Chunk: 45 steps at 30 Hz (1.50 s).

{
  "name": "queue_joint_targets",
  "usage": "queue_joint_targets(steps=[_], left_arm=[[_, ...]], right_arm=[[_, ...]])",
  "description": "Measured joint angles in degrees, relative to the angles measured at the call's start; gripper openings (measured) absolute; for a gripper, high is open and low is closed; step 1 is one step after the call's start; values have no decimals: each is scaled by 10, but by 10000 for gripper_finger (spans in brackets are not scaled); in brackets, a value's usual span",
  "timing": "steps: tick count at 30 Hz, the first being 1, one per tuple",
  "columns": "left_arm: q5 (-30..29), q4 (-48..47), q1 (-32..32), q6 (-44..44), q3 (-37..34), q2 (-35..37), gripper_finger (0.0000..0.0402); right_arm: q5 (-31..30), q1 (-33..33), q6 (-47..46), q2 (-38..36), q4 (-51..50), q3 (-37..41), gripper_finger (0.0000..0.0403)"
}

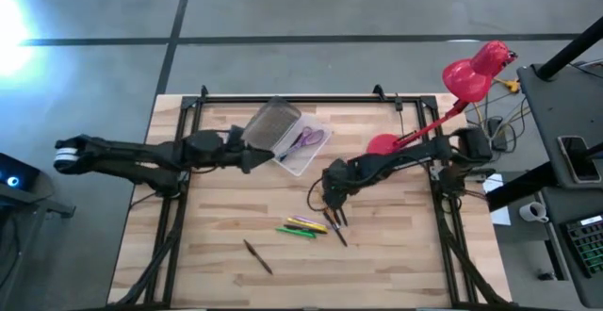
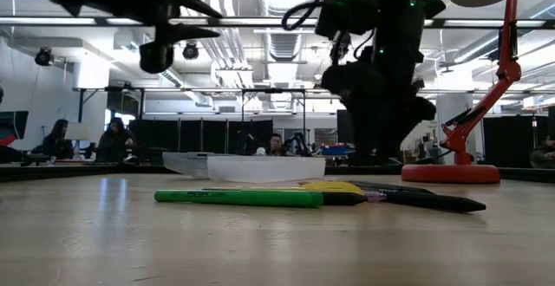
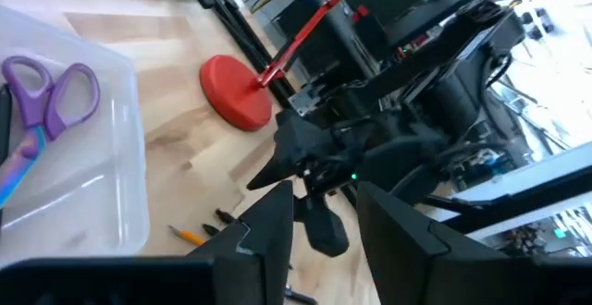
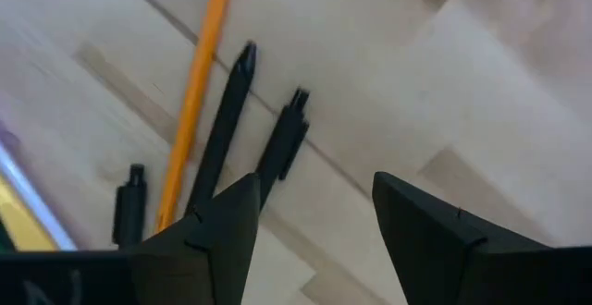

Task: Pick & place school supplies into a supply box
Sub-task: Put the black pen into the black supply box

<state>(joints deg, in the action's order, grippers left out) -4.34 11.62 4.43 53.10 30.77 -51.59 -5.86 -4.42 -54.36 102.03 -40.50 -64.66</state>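
The clear supply box lies on the table's far middle with its ribbed lid swung open. Purple-handled scissors lie inside it. My left gripper is open and hovers just left of the box, touching nothing. My right gripper is open and points down over the loose supplies. Two black pens and a yellow pencil lie flat on the wood just beside its fingertips. Green and yellow markers lie to their left. A brown pen lies alone nearer the front edge.
A red desk lamp has its base on the table right of the box, and its arm leans out past the far right corner. In the low view the green marker and a black pen lie in front of the box. People sit in the room behind.
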Motion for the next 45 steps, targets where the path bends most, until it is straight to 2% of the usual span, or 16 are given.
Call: queue_joint_targets(steps=[5,11,17,23,26,32,40,45], left_arm=[[8,-1,0,-1,-34,55,105],[14,2,0,-16,-54,102,105],[60,-4,0,-18,-63,127,105],[120,-2,0,-18,-63,127,105],[135,-2,-1,-21,-65,127,105],[137,-2,-1,-35,-65,127,105],[134,-2,0,-46,-65,127,105],[130,-2,0,-46,-65,127,105]], right_arm=[[35,-23,-74,41,-8,-26,203],[33,-44,-165,84,-11,-55,202],[29,-50,-236,102,-10,-58,168],[23,-50,-251,89,-25,-54,112],[19,-51,-254,68,-18,-52,98],[12,-53,-253,48,-16,-51,107],[12,-53,-248,87,-14,-47,130],[10,-55,-207,111,-20,-55,130]])
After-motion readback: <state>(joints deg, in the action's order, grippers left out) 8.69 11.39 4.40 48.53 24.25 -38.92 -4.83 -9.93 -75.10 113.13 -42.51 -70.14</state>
